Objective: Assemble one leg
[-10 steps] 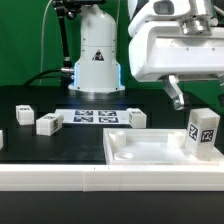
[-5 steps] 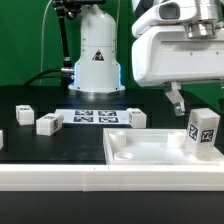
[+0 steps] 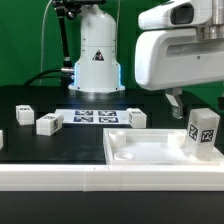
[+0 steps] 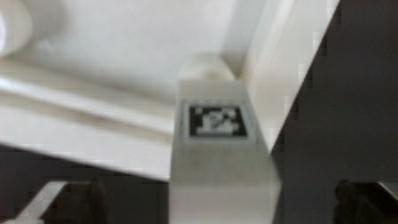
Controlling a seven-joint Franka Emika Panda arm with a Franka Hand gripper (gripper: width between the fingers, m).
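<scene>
The leg (image 3: 203, 133) stands upright on the white panel (image 3: 140, 150) at the exterior view's right. The fingers (image 3: 176, 100) hang spread above it, empty, one to each side of its vertical long axis.

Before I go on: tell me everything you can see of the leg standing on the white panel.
The leg is a small white oblong block, plastic by its look, with black-and-white square tags on the two faces shown. It stands upright on the white panel, toward the panel's end at the exterior view's right. Its base is on the panel, but I cannot tell whether it sits in a socket. The gripper hangs open a little above it, a finger to each side, not touching it.
</scene>
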